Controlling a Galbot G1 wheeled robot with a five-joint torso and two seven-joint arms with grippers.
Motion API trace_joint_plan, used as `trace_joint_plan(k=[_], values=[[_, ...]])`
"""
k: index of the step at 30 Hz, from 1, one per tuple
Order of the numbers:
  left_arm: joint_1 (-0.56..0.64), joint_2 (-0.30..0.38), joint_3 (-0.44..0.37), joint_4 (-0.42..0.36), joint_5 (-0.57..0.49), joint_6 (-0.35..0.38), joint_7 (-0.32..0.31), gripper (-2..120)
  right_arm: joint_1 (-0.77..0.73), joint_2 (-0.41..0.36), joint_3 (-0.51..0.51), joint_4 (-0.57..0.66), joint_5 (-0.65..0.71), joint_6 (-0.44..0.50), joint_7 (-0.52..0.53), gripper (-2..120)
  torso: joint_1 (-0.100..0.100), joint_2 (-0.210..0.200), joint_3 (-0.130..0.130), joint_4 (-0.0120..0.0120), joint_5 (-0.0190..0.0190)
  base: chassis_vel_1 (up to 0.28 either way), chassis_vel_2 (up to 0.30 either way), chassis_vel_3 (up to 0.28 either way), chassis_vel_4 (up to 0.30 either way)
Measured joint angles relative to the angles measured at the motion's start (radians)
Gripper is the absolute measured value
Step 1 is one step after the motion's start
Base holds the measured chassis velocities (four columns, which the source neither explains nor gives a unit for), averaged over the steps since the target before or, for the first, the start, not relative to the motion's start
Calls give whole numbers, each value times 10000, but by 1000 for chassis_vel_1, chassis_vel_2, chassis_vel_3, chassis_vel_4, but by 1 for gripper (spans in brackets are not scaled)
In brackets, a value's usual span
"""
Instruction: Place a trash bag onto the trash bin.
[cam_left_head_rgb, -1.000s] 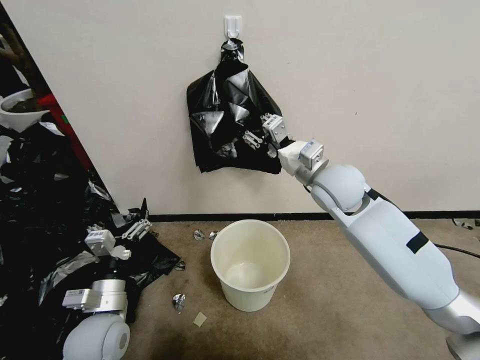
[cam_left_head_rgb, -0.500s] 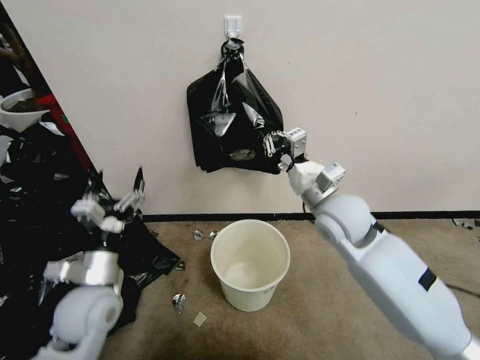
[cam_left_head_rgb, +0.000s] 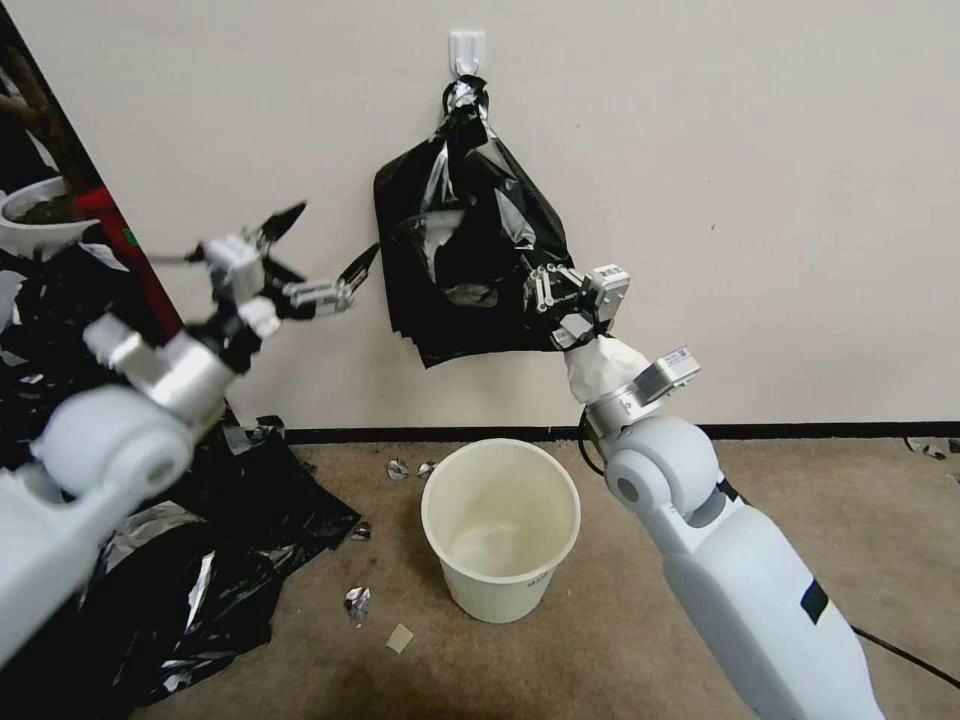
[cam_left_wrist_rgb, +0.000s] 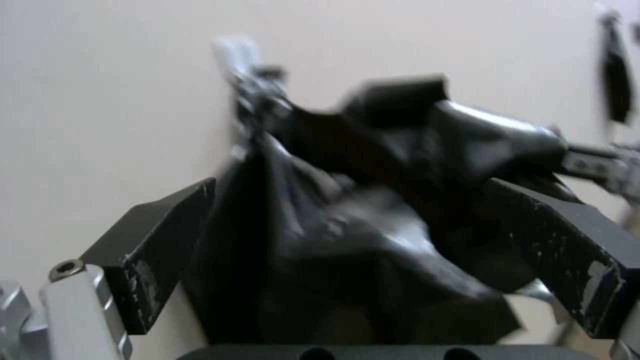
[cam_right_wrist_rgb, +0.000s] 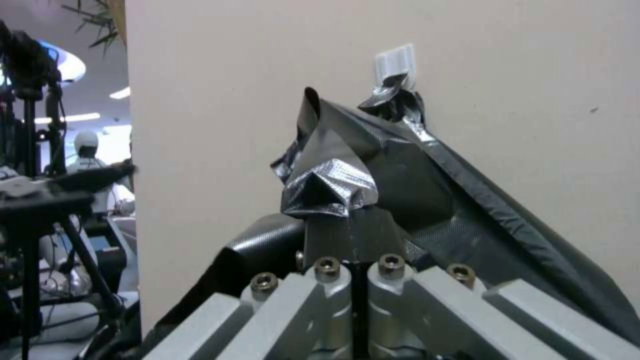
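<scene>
A thick bundle of black bags (cam_left_head_rgb: 430, 330) hangs by its taped neck from a white wall hook (cam_left_head_rgb: 466, 50). Its front layer, the glossy trash bag (cam_left_head_rgb: 500, 235), bulges away from the bundle. My right gripper (cam_left_head_rgb: 542, 287) is shut on a fold at its lower right; in the right wrist view that crumpled fold (cam_right_wrist_rgb: 327, 185) sticks up from the closed right gripper (cam_right_wrist_rgb: 353, 250). My left gripper (cam_left_head_rgb: 325, 245) is raised and open just left of the bundle, apart from it. In the left wrist view the black plastic (cam_left_wrist_rgb: 347, 235) lies ahead, between the spread fingers (cam_left_wrist_rgb: 153, 245). The cream trash bin (cam_left_head_rgb: 500, 530) stands on the carpet below.
A big heap of black plastic sheets (cam_left_head_rgb: 200, 580) covers the floor at the left. A white pot (cam_left_head_rgb: 35, 215) sits behind it. Small foil scraps (cam_left_head_rgb: 357, 603) lie on the carpet beside the bin. The wall is close behind.
My left arm rose from the floor heap to beside the hanging bags. My right gripper shifted outward, drawing the front bag off the bundle.
</scene>
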Motion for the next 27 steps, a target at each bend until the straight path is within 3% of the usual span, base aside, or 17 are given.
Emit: trace_joint_plan(k=[1,3,4,6,16,27], values=[[0,0,0,0,0,0,0,100,0,0,0,0,0,0,0,0,0,0,0,0,0,0,0,0,0],[-1200,-2,1090,431,-55,215,652,100,-21,51,-2,-66,-159,47,-79,0,0,-1,1,0,-4,0,0,0,0],[-1200,-2,1090,431,-55,215,652,100,-21,51,-2,-66,-159,47,-79,0,0,-1,1,0,-4,0,0,0,0],[-2367,-260,1877,999,34,335,1257,100,-34,108,-7,-108,-225,60,-111,0,0,0,0,0,1,0,0,0,0],[-4849,-1430,3621,3111,1176,765,3074,100,-168,371,-6,-220,-491,78,-168,0,0,-1,0,-1,-1,0,0,0,0],[-5789,-1902,4211,3935,1500,1477,4210,97,-90,467,17,-361,-589,106,-189,0,0,-1,0,-1,1,0,0,0,0]])
